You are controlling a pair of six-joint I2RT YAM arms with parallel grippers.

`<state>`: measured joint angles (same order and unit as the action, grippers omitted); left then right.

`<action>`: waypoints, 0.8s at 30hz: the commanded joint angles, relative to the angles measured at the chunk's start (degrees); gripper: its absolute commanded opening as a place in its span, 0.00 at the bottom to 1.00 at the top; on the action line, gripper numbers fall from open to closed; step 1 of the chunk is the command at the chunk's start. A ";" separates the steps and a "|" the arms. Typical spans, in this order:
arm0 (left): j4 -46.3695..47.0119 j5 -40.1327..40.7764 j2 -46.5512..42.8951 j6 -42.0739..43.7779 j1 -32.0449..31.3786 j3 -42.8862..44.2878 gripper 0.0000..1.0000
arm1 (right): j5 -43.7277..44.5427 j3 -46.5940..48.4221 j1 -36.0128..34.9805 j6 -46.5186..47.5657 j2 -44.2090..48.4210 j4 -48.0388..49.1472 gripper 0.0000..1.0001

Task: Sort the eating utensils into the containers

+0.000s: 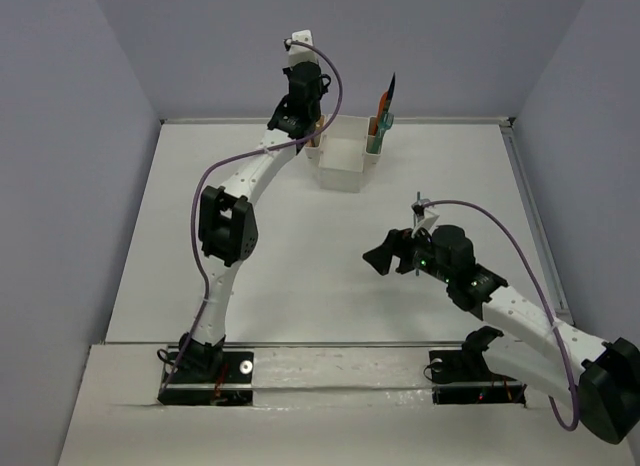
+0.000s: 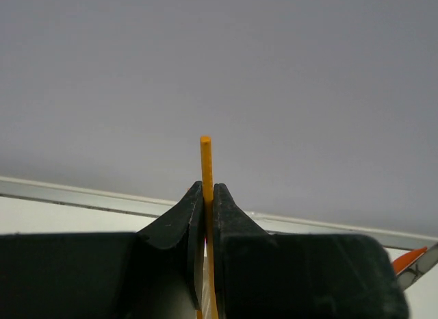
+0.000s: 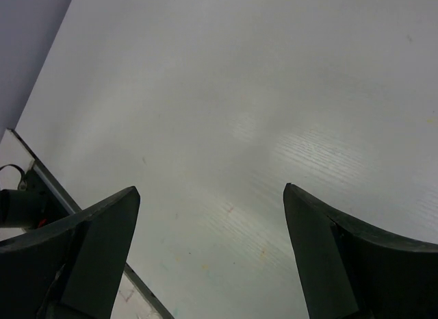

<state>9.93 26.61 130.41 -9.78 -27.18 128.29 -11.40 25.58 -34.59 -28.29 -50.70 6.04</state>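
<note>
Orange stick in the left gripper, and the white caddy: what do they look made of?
Orange stick: probably plastic with a matte finish; the colour is even and saturated, the tip squared.
White caddy: likely plastic, smooth and slightly glossy; the walls are thin and even.

White links point(image 1: 245, 176), black joint housings point(image 1: 225, 226), looping purple cables point(image 1: 520, 254), black wedge-shaped fingers point(image 3: 96, 254).
</note>
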 commanded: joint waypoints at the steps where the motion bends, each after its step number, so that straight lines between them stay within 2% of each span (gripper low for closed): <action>1: 2.89 1.34 -0.16 3.62 1.16 5.30 0.00 | 0.06 -0.36 -0.39 0.69 -1.77 4.94 0.92; 9: 7.46 1.43 0.99 5.74 1.16 1.09 0.00 | 0.59 -0.45 -0.39 1.05 -3.80 6.00 0.91; 24: 11.68 -1.12 5.64 5.47 1.16 1.53 0.00 | 0.85 -0.45 -0.39 1.05 -4.32 6.09 0.91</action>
<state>17.08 26.55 135.94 -4.93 -26.02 129.78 -11.33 25.32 -34.59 -28.10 -54.94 8.21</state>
